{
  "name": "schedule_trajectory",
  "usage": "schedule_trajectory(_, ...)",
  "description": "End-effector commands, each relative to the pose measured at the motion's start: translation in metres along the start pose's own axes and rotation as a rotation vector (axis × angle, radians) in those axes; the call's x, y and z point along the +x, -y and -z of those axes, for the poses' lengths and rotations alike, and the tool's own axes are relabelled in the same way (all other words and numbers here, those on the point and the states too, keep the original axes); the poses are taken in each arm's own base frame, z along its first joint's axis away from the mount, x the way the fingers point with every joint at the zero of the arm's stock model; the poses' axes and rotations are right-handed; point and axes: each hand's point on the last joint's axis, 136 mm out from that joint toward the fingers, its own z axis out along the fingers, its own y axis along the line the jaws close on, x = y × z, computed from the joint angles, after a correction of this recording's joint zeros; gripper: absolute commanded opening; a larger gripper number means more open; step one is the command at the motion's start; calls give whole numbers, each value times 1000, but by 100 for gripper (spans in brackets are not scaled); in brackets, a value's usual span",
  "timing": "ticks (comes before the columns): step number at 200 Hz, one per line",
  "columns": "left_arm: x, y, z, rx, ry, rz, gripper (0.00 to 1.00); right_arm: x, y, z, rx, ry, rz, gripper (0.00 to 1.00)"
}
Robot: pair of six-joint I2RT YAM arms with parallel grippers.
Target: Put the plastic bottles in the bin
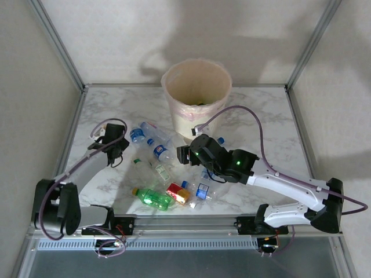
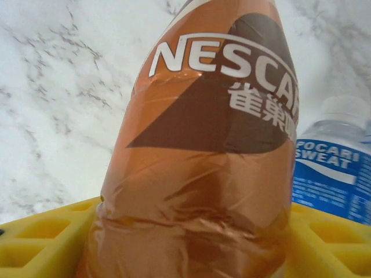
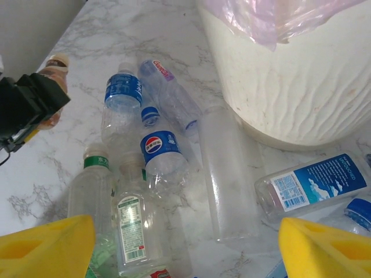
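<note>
Left jaws close around a brown Nescafé bottle (image 2: 197, 174) toward the surface's (image 2: 58, 87) left edge. Right jaws hang released above clear bottles (image 3: 162, 152).

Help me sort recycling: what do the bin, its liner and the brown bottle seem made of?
Bin: cream, matte, faintly rippled wall, likely plastic.
Liner: thin, wrinkled, translucent pinkish film.
Brown bottle: glossy creased coppery wrap, probably plastic underneath.

Robot lab test cell, alu frame posts (image 1: 58, 43), plain white panels (image 1: 174, 29), marble-look tabletop (image 1: 116, 101), mount rail (image 1: 185, 223)
</note>
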Motion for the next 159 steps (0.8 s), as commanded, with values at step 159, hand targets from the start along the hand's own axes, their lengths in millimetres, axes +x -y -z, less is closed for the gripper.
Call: schedule_trajectory(159,-18,285,269,786,154,-317,64,10,75,51,167,77,-193,84)
